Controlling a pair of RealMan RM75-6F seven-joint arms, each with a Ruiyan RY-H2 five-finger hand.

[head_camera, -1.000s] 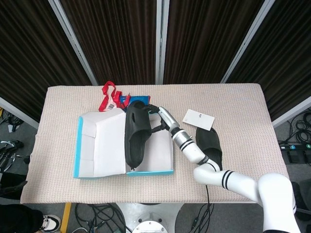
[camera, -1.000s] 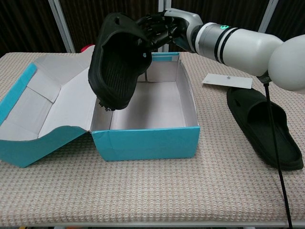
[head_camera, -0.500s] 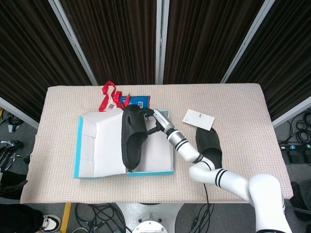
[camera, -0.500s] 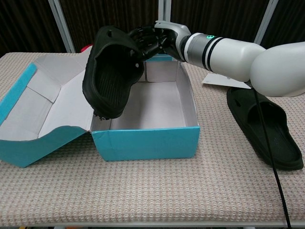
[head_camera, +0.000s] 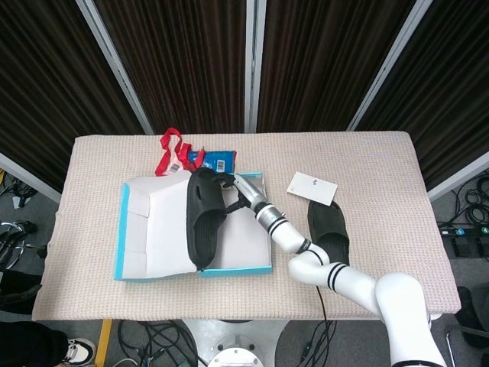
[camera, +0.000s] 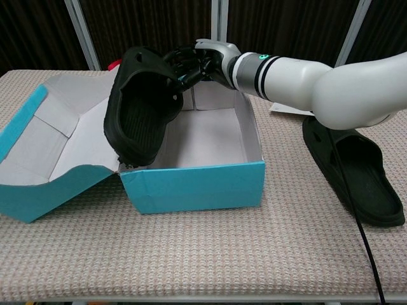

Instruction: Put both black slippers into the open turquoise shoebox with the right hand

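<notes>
Over the left side of the open turquoise shoebox [camera: 194, 184], the first black slipper [camera: 138, 106] hung tilted on edge, its ridged inside facing the chest camera and its lower end dipping to the box's left wall, where the opened lid [camera: 51, 143] folded away. From the head view the same slipper [head_camera: 205, 220] lay lengthwise along that left wall, partly over the white interior. The right hand [camera: 194, 60] gripped it at the upper end, dark fingers [camera: 180, 63] curled round the strap and closed on it, with the white forearm stretching back to the right across the box's far corner.

The second black slipper [camera: 353, 168] rested flat on the woven tablecloth [camera: 191, 260], well apart from the box on its right side, sole down and untouched. Just beyond its far end lay a white card [head_camera: 312, 188].

Behind the box, near the table's far edge, sat a red strap [head_camera: 170, 150] and a blue packet [head_camera: 218, 160], touching or nearly touching each other. Dark curtains [head_camera: 183, 61] hung behind the table.

The left hand appeared in neither view.
</notes>
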